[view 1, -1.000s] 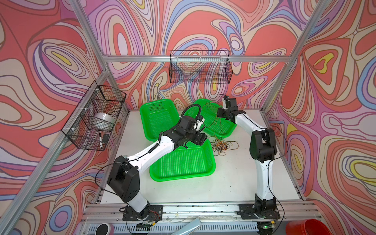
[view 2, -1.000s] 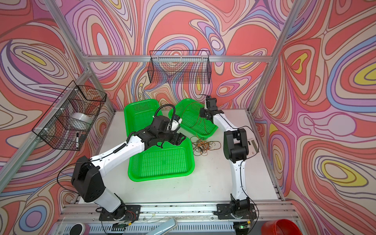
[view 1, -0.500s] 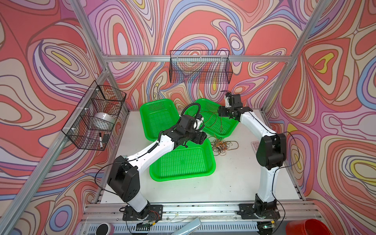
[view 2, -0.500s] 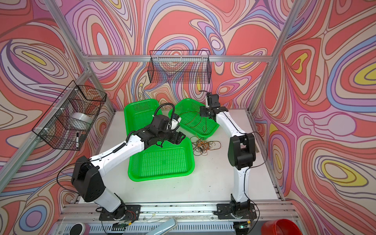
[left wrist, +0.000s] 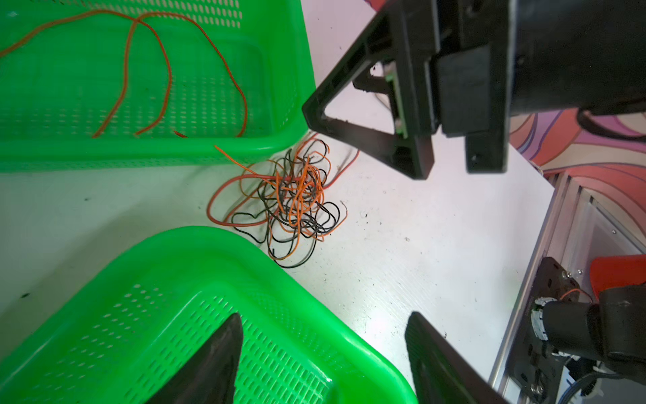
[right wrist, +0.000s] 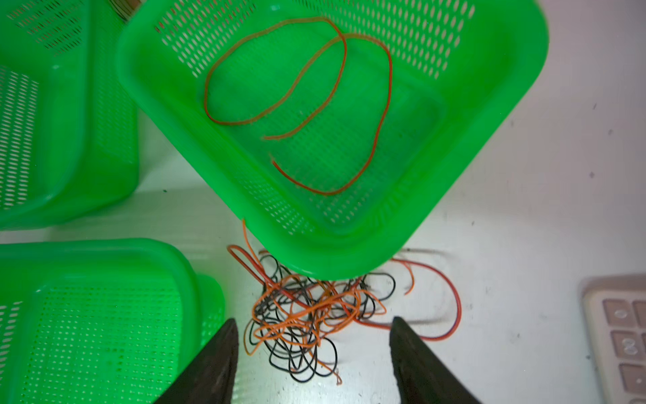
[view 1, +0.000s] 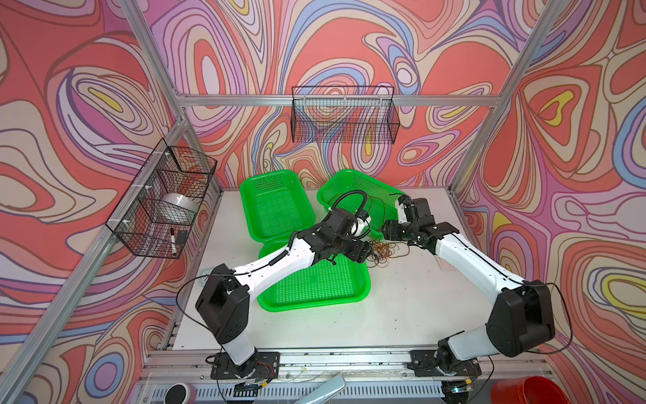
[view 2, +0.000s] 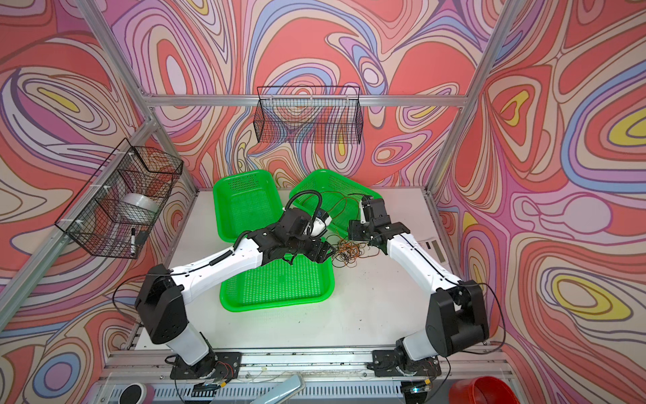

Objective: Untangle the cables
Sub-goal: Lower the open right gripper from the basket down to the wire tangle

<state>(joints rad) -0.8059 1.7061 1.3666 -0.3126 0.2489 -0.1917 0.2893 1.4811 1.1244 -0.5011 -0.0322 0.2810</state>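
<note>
So far you have just one red-brown cable (right wrist: 300, 105) lying loose inside the tilted green basket (right wrist: 342, 255), while the orange, red and black tangle (right wrist: 307, 307) sits unsorted on the table (right wrist: 507, 227) at that basket's corner, and your left claw (left wrist: 323, 314) and right claw (right wrist: 313, 320) gape empty beside it.
</note>
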